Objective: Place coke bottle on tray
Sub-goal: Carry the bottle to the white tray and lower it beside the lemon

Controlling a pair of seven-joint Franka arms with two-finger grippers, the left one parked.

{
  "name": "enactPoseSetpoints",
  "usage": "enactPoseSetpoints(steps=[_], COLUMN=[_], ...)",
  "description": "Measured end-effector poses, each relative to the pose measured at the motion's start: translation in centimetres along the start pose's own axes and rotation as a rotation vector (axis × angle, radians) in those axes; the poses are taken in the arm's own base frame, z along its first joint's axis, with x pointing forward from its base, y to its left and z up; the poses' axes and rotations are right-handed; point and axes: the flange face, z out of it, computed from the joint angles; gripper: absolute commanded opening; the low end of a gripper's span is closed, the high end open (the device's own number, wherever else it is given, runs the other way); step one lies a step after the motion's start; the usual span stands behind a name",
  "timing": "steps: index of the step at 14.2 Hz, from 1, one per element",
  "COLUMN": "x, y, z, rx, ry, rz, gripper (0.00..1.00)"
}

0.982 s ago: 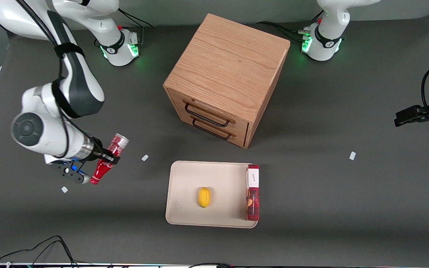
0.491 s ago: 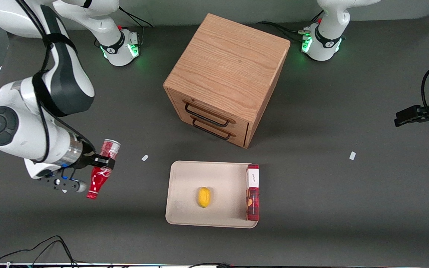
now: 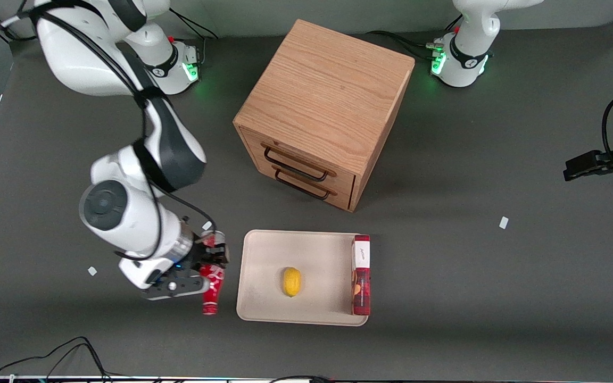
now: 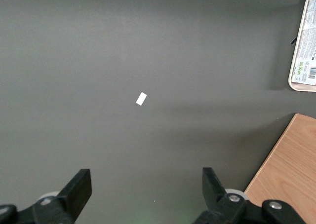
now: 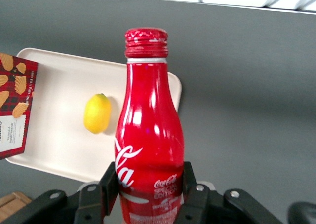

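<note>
My right gripper (image 3: 212, 259) is shut on the red coke bottle (image 3: 212, 290), held lengthwise with its cap pointing toward the front camera. It hangs above the table just beside the cream tray's (image 3: 264, 255) short edge on the working arm's side. In the right wrist view the bottle (image 5: 148, 135) fills the middle, with black fingers (image 5: 109, 182) pressed on both sides of its lower body, and the tray (image 5: 59, 86) lies past it.
A yellow lemon (image 3: 291, 281) lies mid-tray and a flat red box (image 3: 361, 274) stands along the tray's edge toward the parked arm. A wooden drawer cabinet (image 3: 322, 111) stands farther from the front camera. Small white scraps (image 3: 92, 271) lie on the table.
The right arm has swung the bottle sideways toward the tray, from well off at the working arm's end to just beside the tray's edge. The grip has stayed shut.
</note>
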Motion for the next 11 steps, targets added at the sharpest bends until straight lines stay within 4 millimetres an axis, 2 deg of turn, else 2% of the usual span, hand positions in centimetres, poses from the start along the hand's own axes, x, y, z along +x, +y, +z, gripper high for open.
enactPoseSetpoints(steps=[2,4,6,8,9,10,11], x=[0.1,0.2,-0.1,-0.5,-0.6,-0.7,-0.8], y=[-1.2,-0.9,-0.5,-0.4,-0.3,-0.3,-0.2], z=[4.4,8.2,11.6,14.3,15.4,16.1,16.6], rx=[0.015,0.021,0.033,0.076,0.082,0.085,0.087], ry=[0.016,0.018,0.001,-0.018,-0.025,-0.028,-0.025], rz=[-0.015,-0.01,0.006,0.039,0.046,0.049,0.051], gripper=[0.05,0.06,0.11,0.15,0.22,0.25,0.35])
